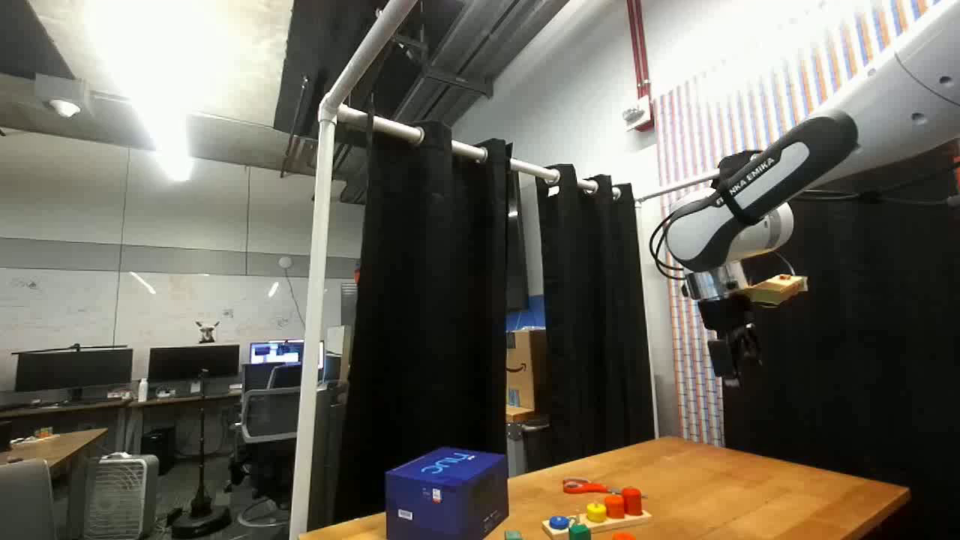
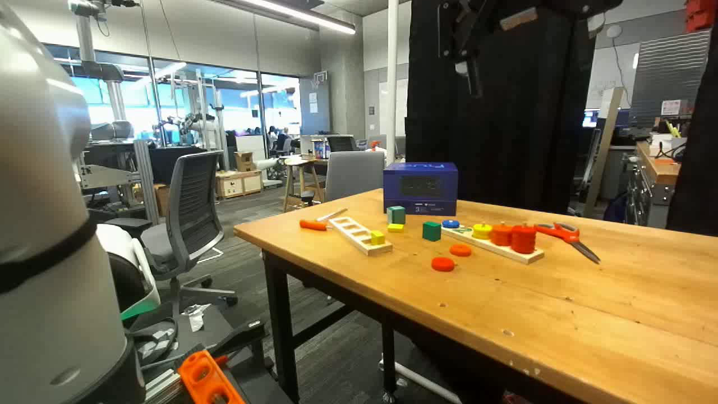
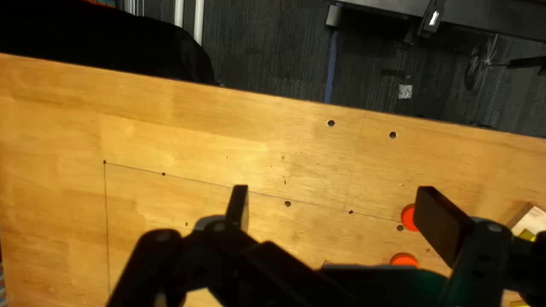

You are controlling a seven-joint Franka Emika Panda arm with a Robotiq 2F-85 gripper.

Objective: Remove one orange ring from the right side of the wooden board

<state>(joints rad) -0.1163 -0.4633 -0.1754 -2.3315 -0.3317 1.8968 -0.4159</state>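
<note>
Well up and away from the board (image 2: 526, 258) hung the hand (image 3: 333, 207), fingers spread wide, nothing caught! Orange rings (image 2: 502, 234) stood stacked toward one end of the board, a loose ring (image 2: 460, 250) beside it, a second ring (image 2: 442, 264) farther off. Removal done, perhaps; if not, the whole lift remained!

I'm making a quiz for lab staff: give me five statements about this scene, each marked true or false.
1. The black two-finger robot gripper is shut. False: the gripper is open.
2. A blue cardboard box stands on the light-brown wooden table. True.
3. Orange-handled metal scissors lie on the box. False: the scissors lie on the table beside the long wooden board.
4. Two flat orange plastic rings lie on the table, off the board. True.
5. The board bears no orange rings. False: stacked orange rings sit near one end.
</note>
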